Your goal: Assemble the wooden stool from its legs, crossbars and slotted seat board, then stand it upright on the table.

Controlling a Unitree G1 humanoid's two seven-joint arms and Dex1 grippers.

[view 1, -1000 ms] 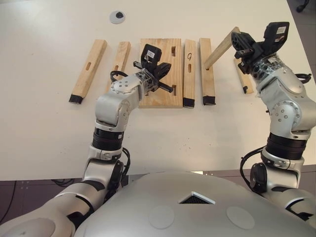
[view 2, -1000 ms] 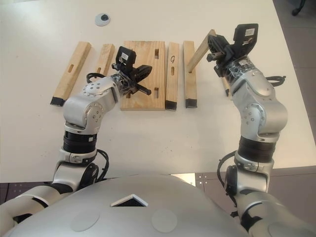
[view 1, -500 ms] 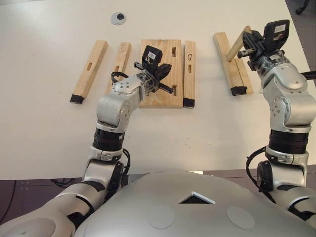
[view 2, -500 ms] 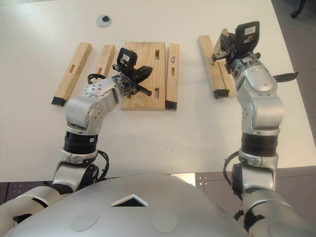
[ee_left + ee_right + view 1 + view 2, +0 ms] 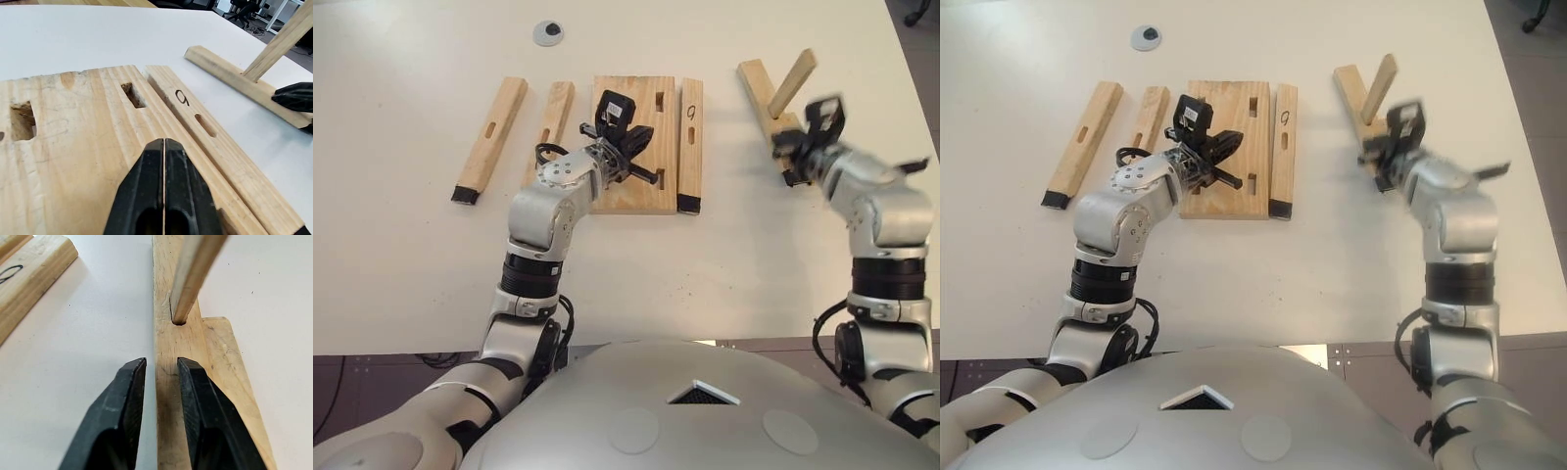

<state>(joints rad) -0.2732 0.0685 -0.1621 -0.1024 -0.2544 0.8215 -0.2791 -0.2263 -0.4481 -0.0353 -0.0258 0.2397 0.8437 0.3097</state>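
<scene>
The slotted seat board (image 5: 651, 122) lies flat at the table's middle. My left gripper (image 5: 655, 180) hovers over its near part, fingers shut on nothing (image 5: 164, 143). Two legs (image 5: 489, 137) (image 5: 551, 116) lie left of the board, and one marked leg (image 5: 689, 142) lies against its right side. Farther right lies another leg (image 5: 168, 345) with a crossbar (image 5: 792, 82) planted in its slot, leaning up and away. A further wooden piece (image 5: 226, 352) lies alongside it. My right gripper (image 5: 159, 364) is open just above this leg's near end, apart from the crossbar.
A small round grey object (image 5: 546, 33) sits at the far side of the white table (image 5: 401, 255). The table's right edge (image 5: 913, 69) runs close to the right arm. Bare tabletop stretches in front of the wooden parts.
The right gripper dragged the leg with the crossbar to the right, then let go of the crossbar and drew back toward me. The left arm stayed put.
</scene>
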